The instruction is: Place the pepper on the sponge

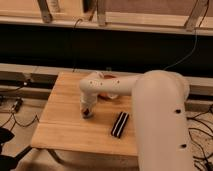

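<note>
One arm in shot, white, bulky, coming in from the lower right and reaching left across the wooden table

Gripper is pointed down, low over the table's middle-left area, at or just above the surface

Pepper shows as a small reddish-brown patch right at the gripper tip; the jaws are partly open and opening, so it can't be read as firmly held

Sponge is mostly hidden by the gripper, only a dull grey bit shows directly beneath and just right of the tip. Can't tell if pepper and sponge are touching or just apart

Black block with pale stripes lies flat on the table to the right of the gripper, a bit nearer the front edge, tilted on a diagonal, well clear of the pepper

Orange plate sits near the table's back edge, largely covered by the forearm, parts of it visible above and below it

Cables run on the floor left of the table, dark wall and a pale ledge behind
</note>
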You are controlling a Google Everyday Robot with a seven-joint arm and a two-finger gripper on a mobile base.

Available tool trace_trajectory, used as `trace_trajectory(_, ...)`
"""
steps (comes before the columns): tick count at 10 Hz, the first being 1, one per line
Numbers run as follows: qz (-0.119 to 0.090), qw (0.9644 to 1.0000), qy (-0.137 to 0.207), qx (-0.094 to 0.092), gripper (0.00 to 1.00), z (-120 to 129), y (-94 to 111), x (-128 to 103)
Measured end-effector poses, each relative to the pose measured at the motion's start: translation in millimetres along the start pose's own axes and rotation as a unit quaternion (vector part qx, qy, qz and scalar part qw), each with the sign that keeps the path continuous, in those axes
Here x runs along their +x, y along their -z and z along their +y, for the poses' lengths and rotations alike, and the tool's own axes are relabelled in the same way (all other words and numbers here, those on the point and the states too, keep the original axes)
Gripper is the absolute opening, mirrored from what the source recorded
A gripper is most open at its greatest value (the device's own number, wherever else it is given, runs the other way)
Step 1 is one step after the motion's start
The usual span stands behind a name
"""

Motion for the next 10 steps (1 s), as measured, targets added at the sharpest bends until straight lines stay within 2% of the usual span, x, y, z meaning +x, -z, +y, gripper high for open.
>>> trace_trajectory(3, 0.000, 1.0000, 0.000, 0.000, 0.73, 0.0, 0.0, 0.0)
trace_trajectory(4, 0.000, 1.0000, 0.000, 0.000, 0.79, 0.1, 0.0, 0.0)
trace_trajectory(10, 0.000, 1.0000, 0.000, 0.000, 0.80, 0.1, 0.0, 0.0)
